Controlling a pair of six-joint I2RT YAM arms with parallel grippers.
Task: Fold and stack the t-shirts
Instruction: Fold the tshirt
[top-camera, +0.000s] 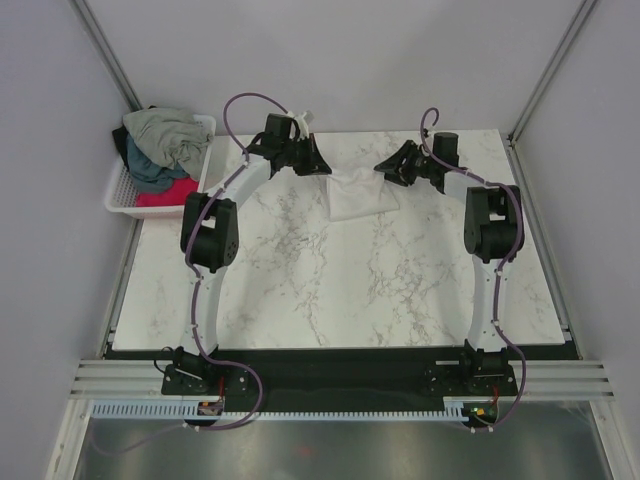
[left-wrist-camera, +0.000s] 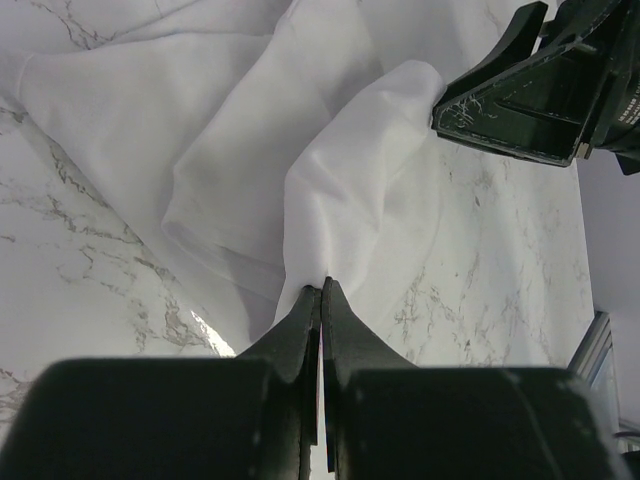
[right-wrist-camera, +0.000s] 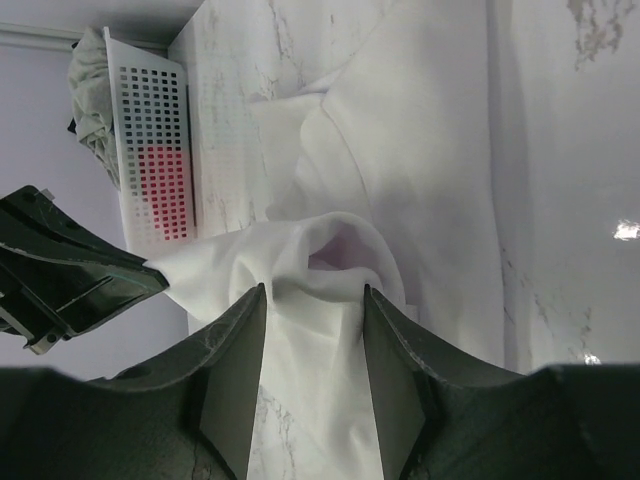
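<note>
The white t-shirt (top-camera: 360, 195) lies crumpled at the far middle of the marble table (top-camera: 330, 290). My left gripper (top-camera: 316, 164) is at its left edge, shut on a raised fold of the white cloth (left-wrist-camera: 330, 190); its jaws (left-wrist-camera: 320, 290) are pressed together on the fabric. My right gripper (top-camera: 388, 168) is at the shirt's right side. Its jaws are open and straddle a bunched fold (right-wrist-camera: 320, 250), with cloth between the fingers (right-wrist-camera: 245, 330). The grey-green (top-camera: 165, 130), dark teal (top-camera: 150, 170) and red-pink (top-camera: 168, 192) shirts are heaped in the basket.
The white lattice basket (top-camera: 118, 203) stands off the table's far left corner and also shows in the right wrist view (right-wrist-camera: 150, 110). Grey walls and metal frame posts enclose the table. The two grippers are close together, tip to tip over the shirt.
</note>
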